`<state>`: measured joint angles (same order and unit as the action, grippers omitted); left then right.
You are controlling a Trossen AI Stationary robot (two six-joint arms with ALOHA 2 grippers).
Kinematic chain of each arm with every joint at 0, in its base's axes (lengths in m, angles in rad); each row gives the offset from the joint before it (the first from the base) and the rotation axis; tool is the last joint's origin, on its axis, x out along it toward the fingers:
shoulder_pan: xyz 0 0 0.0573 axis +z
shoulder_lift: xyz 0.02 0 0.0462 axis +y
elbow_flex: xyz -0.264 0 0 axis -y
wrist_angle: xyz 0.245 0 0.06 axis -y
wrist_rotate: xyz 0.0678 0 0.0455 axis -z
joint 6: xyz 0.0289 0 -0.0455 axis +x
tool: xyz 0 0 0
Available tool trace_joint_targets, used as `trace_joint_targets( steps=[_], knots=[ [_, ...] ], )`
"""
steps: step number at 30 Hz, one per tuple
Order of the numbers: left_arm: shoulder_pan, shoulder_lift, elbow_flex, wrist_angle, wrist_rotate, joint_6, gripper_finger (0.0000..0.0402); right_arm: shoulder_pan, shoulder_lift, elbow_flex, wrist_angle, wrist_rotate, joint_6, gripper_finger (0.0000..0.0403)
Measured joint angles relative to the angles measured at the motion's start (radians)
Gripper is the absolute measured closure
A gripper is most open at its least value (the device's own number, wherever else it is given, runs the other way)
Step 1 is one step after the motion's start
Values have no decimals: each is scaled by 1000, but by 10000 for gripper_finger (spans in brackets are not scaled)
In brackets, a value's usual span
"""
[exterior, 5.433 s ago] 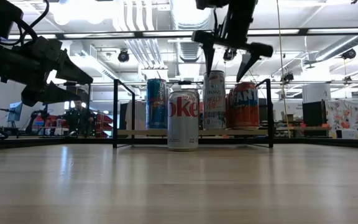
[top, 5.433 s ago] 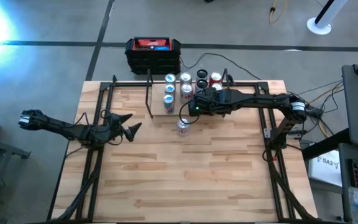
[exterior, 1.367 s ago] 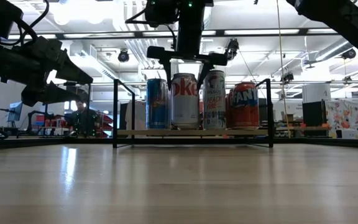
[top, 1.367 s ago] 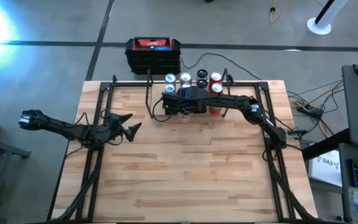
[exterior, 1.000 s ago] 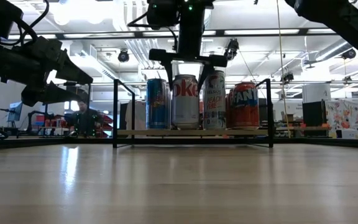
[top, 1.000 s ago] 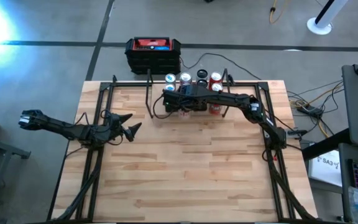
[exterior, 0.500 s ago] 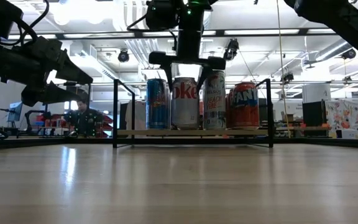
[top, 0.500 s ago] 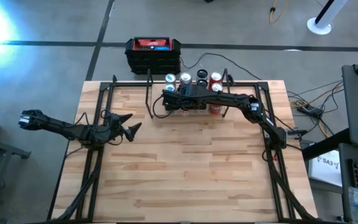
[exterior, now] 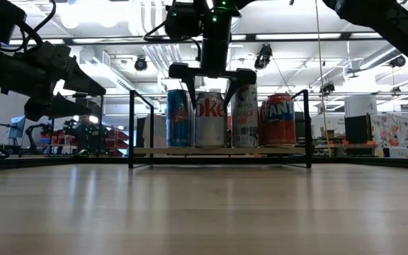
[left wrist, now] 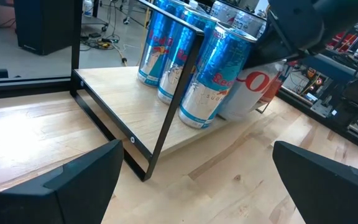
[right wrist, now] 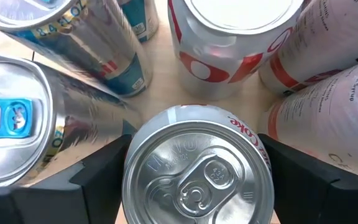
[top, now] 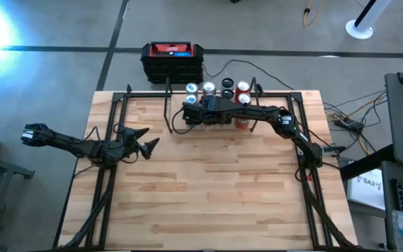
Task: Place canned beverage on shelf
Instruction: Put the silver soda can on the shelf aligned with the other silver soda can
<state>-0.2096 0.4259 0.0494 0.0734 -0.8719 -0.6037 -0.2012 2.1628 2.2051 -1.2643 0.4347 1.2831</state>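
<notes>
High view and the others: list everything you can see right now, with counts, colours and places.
table: one, light wood, under both arms.
shelf: one, wood board with black posts, far edge of table.
Diet Coke can: one, silver, on the shelf front.
blue-silver cans: three, in a row at the shelf's end.
Fanta can: one, orange-red, on the shelf.
tall pale can: one, between Coke and Fanta.
other cans: several farther back, count unclear.
black box: one, red top, on the floor beyond the table.
left gripper: open, waiting over the table's left.
right gripper: opening around the Diet Coke can.
</notes>
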Motion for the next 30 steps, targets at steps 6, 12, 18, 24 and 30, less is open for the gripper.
trace_joint_targets(
  steps=[6, 12, 18, 24, 30],
  knots=[
    [0, 0, 0, 0, 0, 0, 3, 0, 0, 0, -1, 13, 0, 91],
    [0, 0, 0, 0, 0, 0, 3, 0, 1, -2, -3, 19, 0, 77],
    [0, 0, 0, 0, 0, 0, 3, 0, 1, -3, -6, 44, 17, 77],
    [0, 0, 0, 0, 0, 0, 3, 0, 1, -3, -13, 68, 27, 77],
    [0, 0, 0, 0, 0, 0, 3, 1, 1, -3, -13, 92, 26, 76]
  ],
)
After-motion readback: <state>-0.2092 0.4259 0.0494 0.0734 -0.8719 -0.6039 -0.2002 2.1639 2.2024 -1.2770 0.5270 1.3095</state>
